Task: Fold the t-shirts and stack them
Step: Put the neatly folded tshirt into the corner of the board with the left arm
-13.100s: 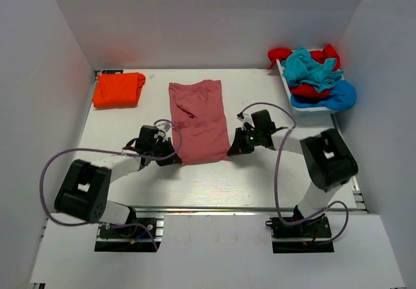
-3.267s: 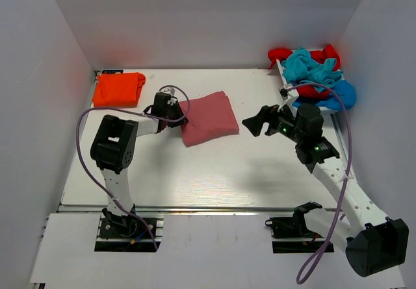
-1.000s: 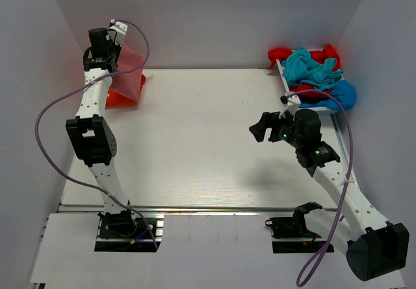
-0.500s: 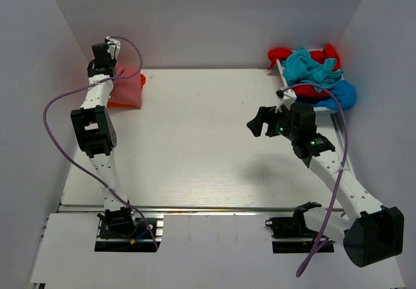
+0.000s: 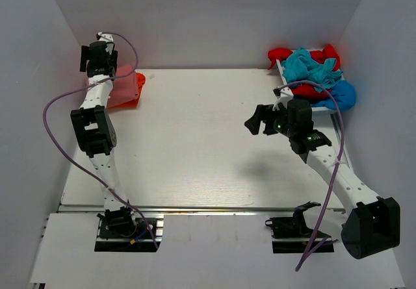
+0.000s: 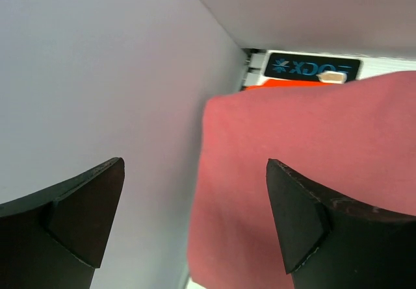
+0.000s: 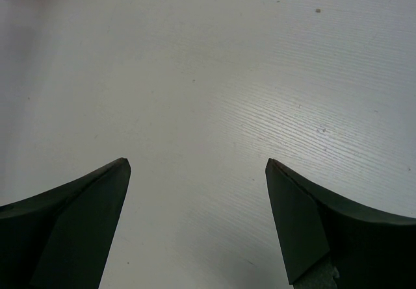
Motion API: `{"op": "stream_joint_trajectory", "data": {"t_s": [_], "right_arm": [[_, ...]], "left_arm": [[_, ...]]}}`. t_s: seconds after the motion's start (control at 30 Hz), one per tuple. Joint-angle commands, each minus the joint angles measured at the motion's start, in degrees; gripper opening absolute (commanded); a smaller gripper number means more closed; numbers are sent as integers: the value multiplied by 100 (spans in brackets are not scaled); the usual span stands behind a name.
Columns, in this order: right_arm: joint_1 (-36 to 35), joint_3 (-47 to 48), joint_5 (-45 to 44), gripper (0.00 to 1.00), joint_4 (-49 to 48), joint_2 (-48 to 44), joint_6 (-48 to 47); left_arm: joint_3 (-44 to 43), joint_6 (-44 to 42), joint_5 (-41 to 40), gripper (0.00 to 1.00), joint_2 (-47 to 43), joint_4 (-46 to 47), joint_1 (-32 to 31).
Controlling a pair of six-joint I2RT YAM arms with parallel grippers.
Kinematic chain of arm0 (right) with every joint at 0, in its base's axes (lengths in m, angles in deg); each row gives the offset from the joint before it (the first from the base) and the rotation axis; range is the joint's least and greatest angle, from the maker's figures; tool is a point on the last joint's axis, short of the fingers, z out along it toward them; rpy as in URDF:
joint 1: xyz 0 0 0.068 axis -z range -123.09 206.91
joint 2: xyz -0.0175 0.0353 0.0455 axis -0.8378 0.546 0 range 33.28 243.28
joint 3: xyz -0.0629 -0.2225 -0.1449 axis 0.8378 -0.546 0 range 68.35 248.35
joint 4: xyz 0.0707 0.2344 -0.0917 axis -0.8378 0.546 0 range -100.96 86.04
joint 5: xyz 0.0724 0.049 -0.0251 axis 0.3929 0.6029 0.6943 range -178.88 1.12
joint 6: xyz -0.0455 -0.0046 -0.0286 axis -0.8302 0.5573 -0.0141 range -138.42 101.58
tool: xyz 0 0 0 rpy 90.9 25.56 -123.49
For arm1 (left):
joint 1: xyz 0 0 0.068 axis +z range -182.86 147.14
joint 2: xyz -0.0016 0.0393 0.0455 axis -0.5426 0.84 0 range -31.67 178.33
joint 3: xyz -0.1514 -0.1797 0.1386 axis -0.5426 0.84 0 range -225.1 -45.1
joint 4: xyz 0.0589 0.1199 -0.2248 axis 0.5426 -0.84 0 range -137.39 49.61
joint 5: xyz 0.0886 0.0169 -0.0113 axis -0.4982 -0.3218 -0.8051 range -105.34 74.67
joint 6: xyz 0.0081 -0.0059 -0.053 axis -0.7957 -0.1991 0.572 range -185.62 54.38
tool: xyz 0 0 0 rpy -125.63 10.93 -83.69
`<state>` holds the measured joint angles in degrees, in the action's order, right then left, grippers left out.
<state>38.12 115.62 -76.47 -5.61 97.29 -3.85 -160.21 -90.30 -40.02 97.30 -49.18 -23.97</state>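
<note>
- Wide-open jaws are shown on the left gripper (image 5: 99, 54), with nothing held between them. It hangs above the far-left corner of the table (image 5: 195, 152).
- Jaws equally wide and empty are seen on the right gripper (image 5: 256, 121), which is poised over bare tabletop near the bin (image 5: 320, 109) at the far right.
- The pink-red t-shirt (image 5: 121, 87) is found folded and lying on top of the orange t-shirt (image 5: 138, 80), against the left wall.
- The stacking of this shirt is judged to be unfinished, so the step in hand is the straightening of it on the stack.
- A single shirt must then be picked from the heap of unfolded t-shirts (image 5: 312, 73). A pinch on one layer only is called for, so that its neighbours are not dragged out.
- The pink cloth is seen as matte, soft cotton with a rounded fold edge. The heap is crumpled and tangled, in red, teal and blue. A fine grain is shown on the white table.
</note>
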Motion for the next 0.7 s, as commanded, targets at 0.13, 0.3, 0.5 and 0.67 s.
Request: {"op": "stream_joint_trajectory", "data": {"t_s": [0.13,0.3,0.5,0.67], "right_arm": [[-11,20,104,90,-385,-222,37],[6,-86,52,90,-367,-310,37],[6,-130,-19,90,-403,-275,-15],[7,-174,-1,90,-464,-152,-7]], "left_arm": [[-29,842,1122,100,-328,-709,-89],[-29,1168,1852,62,-170,-1115,-89],[313,1115,3433,15,-38,-1344,-89],[796,878,4464,11,-91,-1431,-89]]}}
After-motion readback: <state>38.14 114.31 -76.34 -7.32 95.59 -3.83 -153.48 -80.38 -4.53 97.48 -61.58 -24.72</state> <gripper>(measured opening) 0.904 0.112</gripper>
